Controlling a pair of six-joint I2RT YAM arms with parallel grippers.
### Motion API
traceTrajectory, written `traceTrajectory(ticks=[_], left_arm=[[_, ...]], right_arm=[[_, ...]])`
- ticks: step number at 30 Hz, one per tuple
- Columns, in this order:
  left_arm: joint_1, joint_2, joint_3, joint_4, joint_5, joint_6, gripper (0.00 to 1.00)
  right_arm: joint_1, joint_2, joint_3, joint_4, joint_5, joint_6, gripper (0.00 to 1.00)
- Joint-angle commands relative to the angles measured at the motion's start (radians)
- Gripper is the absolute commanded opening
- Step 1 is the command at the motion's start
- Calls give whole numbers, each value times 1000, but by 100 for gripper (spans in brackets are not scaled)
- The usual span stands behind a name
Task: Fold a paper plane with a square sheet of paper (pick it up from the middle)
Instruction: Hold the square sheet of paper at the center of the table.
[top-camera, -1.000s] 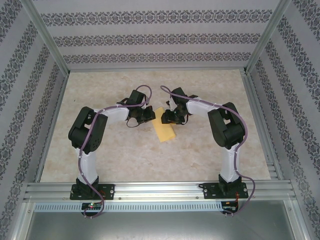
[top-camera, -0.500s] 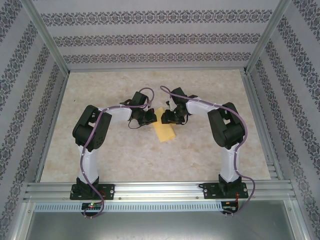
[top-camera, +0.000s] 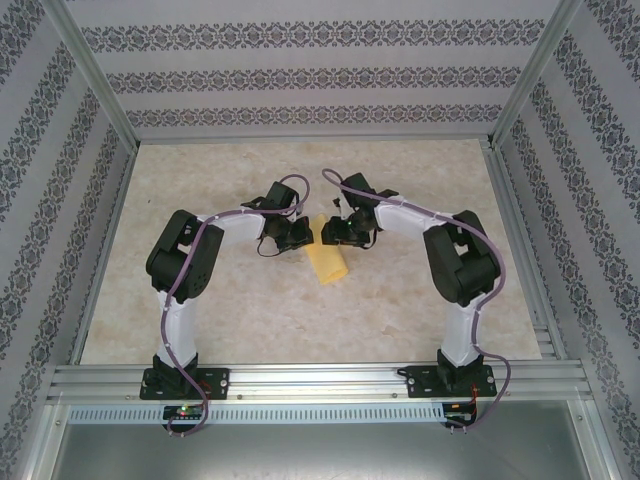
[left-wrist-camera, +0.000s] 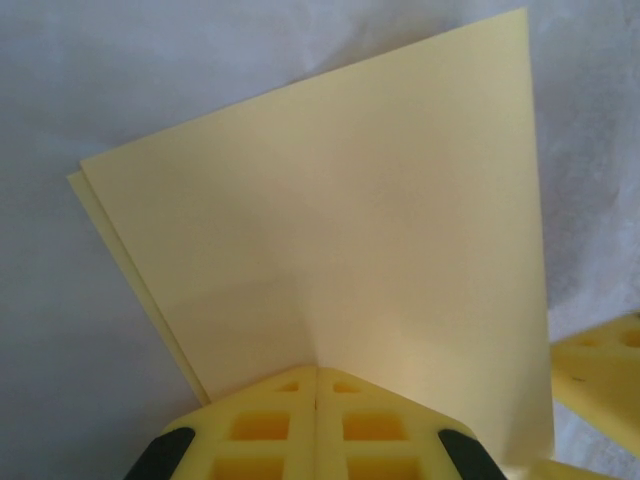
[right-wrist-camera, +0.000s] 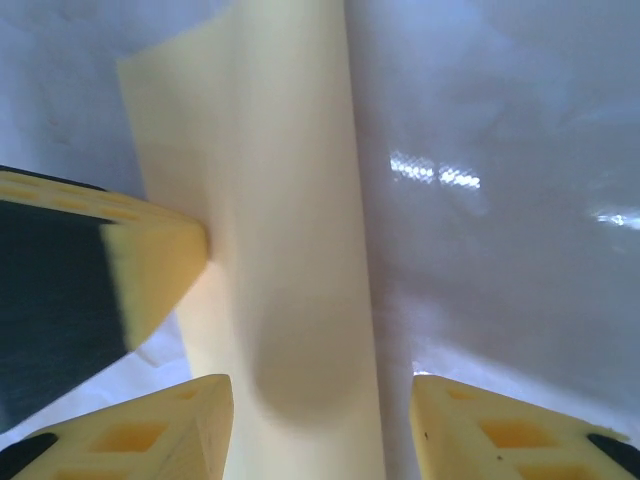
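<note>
likely light and floppy, the paper (top-camera: 328, 262) would buckle if pushed; pinch its folded edge. left gripper (left-wrist-camera: 316, 378) is clamped on it, right gripper (right-wrist-camera: 315, 395) spread around it.

Left claw (left-wrist-camera: 316, 388) now on sheet (left-wrist-camera: 340, 220)

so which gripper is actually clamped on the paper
The left gripper: its fingers are shut on the yellow sheet. The right gripper stands open, fingers astride it.

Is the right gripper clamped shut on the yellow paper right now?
No, in the right wrist view the right gripper's two fingers stand well apart, with the yellow paper running between them.
</note>
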Motion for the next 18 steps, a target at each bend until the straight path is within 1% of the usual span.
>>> traceTrajectory(ticks=[1, 2, 4, 7, 9, 11, 15, 18], left_arm=[[-8, 51, -6, -97, -55, 23, 0], [-9, 52, -6, -97, -55, 23, 0], [-8, 56, -6, -98, -56, 21, 0], [-8, 57, -8, -97, -59, 19, 0], [-8, 57, -11, -98, -64, 19, 0], [-8, 57, -12, -100, -66, 17, 0], [-8, 58, -13, -105, -70, 13, 0], [-8, 58, -13, -108, -70, 13, 0]], right_arm=[[-6, -90, 2, 13, 53, 20, 50], [-5, -90, 1, 13, 36, 11, 49], [-1, -71, 10, 16, -22, -2, 42], [10, -23, 35, 18, -101, -5, 26], [16, 5, 53, 22, -131, -4, 17], [16, 34, 71, 28, -152, -2, 10], [12, 89, 116, 18, -165, -4, 5], [12, 125, 148, 15, -178, -5, 5]])
